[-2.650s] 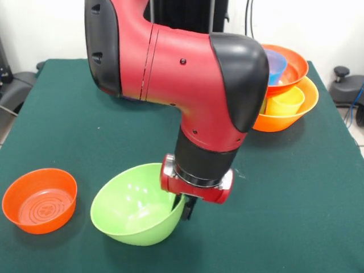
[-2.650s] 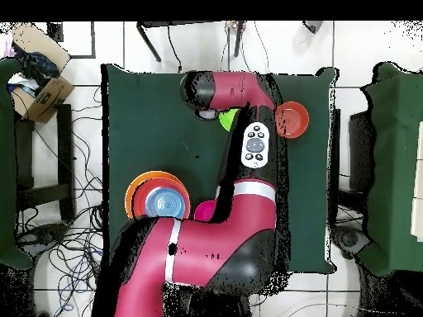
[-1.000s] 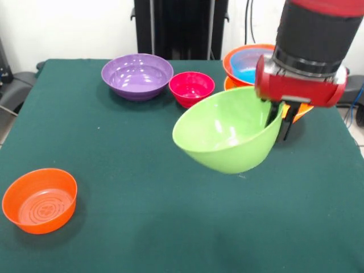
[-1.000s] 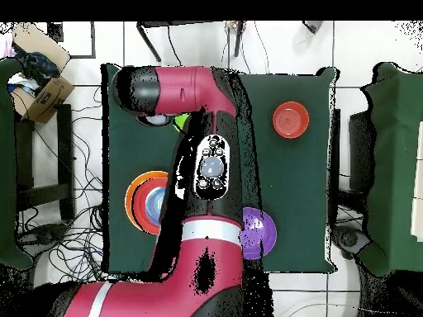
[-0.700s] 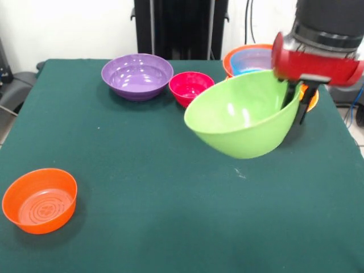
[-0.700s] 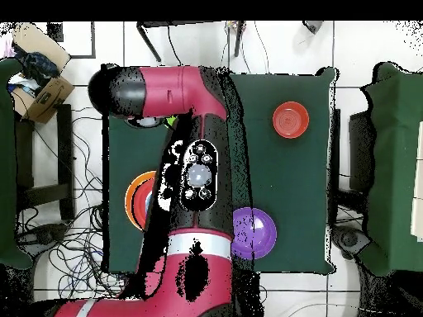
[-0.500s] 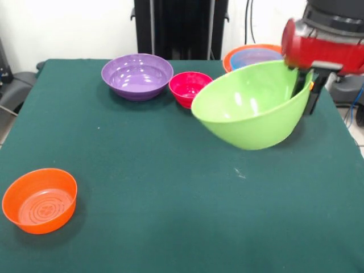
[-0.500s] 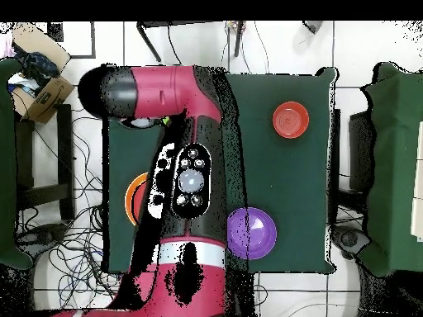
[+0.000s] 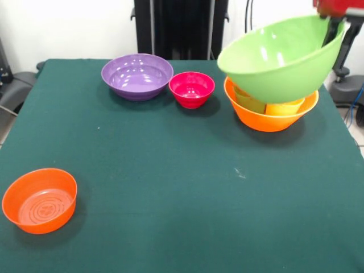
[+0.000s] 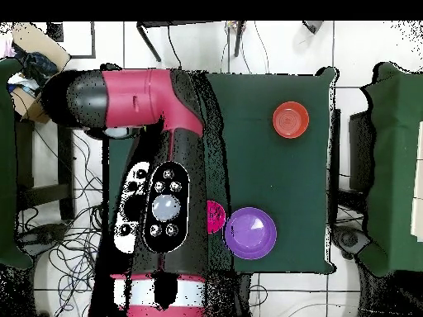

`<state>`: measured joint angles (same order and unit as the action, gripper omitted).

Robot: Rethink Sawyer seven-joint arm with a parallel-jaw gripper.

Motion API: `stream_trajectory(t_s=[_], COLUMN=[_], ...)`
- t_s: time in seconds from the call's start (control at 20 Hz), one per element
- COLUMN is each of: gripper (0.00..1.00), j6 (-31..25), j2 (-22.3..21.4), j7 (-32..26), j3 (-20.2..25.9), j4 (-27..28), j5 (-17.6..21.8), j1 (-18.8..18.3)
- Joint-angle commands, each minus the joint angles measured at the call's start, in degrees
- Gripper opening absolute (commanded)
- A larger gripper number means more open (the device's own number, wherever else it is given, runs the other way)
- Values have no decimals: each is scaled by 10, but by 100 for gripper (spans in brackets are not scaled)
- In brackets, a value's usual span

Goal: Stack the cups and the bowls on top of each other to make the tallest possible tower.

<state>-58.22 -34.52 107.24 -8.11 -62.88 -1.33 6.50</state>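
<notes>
Gripper (image 9: 337,25) at top right of front view, jaws pinching rim of the big lime green bowl (image 9: 278,57). Bowl hangs tilted, off the tabletop (image 9: 187,187), right above the big orange bowl (image 9: 267,119), which holds a yellow cup (image 9: 283,107) & probably more, hidden behind the lime one. Purple bowl (image 9: 137,75) and small pink bowl (image 9: 191,89) sit side by side at far edge. Small orange bowl (image 9: 39,199) alone, near left corner. Overhead view: arm (image 10: 157,165) covers the stack.
</notes>
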Motion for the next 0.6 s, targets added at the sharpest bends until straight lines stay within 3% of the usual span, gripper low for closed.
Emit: stream_trajectory(t_s=[0.05, 0.3, 0.6], gripper=[0, 0, 0], j6=[8, 41, 49], j2=[-30, -47, -44], j7=[85, 65, 70], j3=[12, 14, 17], j4=[-123, -174, -178], j5=[-2, 2, 4], j1=[12, 15, 29])
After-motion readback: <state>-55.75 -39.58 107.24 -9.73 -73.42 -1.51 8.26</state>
